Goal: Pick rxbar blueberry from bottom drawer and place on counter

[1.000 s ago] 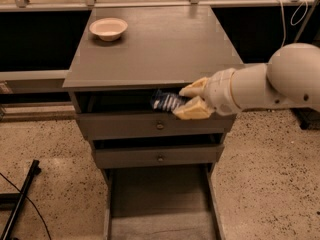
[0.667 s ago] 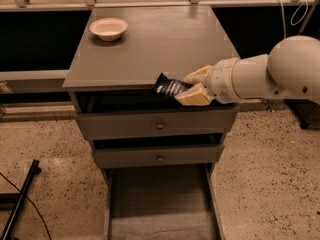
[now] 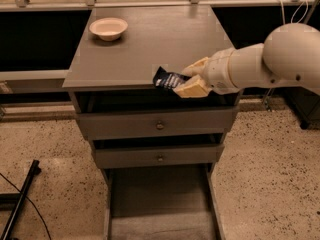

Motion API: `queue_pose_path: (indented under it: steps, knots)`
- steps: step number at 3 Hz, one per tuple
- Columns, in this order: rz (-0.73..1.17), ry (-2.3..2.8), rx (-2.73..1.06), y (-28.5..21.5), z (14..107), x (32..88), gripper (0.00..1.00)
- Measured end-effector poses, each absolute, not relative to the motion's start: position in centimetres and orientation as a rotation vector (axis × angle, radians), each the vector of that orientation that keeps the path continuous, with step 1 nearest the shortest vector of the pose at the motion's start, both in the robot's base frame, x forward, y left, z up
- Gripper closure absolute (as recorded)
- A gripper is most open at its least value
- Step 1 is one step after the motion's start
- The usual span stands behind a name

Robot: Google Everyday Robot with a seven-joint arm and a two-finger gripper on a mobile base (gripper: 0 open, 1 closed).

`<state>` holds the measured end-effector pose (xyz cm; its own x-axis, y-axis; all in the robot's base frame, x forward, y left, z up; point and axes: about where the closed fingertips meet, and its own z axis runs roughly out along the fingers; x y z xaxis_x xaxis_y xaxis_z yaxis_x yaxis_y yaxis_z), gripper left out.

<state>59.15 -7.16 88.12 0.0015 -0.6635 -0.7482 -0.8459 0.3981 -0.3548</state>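
**A:** What could be lost from here?

**B:** If the rxbar blueberry (image 3: 167,80) were released now, it could be tipped off the front lip of the bench (image 3: 150,44) and dropped toward the open top drawer (image 3: 160,199), since it is carried right at that edge. A slip is also judged possible, as only one end is pinched.

**A:** And the bar against the jaws?

**B:** The jaws of the gripper (image 3: 186,80) are clamped on its right end. The rest is left jutting leftward, slightly tilted.
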Motion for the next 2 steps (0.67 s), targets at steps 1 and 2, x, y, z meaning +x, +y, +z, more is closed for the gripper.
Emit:
queue_pose_path:
  steps: [1,2]
  knots:
    - [0.208,1.725,-1.258,-7.0,90.6,63.3,1.00]
    - [0.187,1.735,-1.127,-6.6,93.0,69.1,1.00]
